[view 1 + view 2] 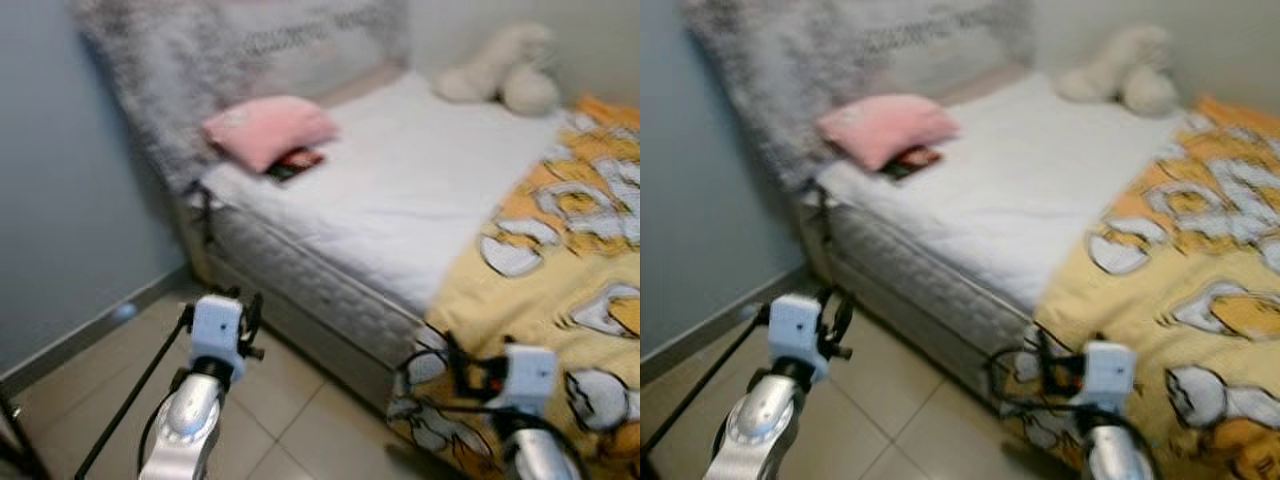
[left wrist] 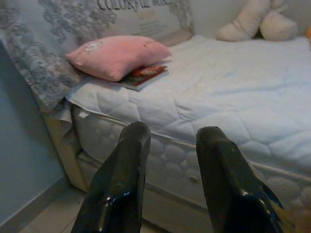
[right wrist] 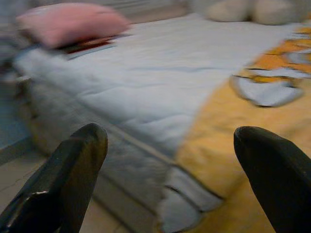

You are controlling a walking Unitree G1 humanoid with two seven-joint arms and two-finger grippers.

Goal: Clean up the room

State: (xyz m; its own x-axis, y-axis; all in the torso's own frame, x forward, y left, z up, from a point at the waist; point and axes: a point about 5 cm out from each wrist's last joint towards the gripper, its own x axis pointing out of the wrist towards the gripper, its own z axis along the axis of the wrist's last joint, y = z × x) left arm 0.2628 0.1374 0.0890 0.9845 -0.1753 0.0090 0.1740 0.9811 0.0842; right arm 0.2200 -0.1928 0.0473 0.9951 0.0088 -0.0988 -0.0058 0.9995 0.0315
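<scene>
Tidying has hardly begun, I'd judge. The soft pink pillow point(image 2: 116, 56) lies on a red-covered magazine point(image 2: 144, 76) at the head of the white quilted bed point(image 1: 420, 190), the yellow patterned blanket point(image 1: 560, 280) half off. Left pincer point(image 2: 172, 145) and right pincer point(image 3: 170, 141) hang apart, empty, before the bed.

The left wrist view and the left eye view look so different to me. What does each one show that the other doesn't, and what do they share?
The left wrist view alone shows up close the left gripper, its two black fingers apart, and lettering on the headboard. The left eye view alone shows both silver arms and the yellow patterned blanket. Both show the grey wall, the tiled floor, the pink pillow resting on a book, the white mattress and a cream plush toy.
</scene>
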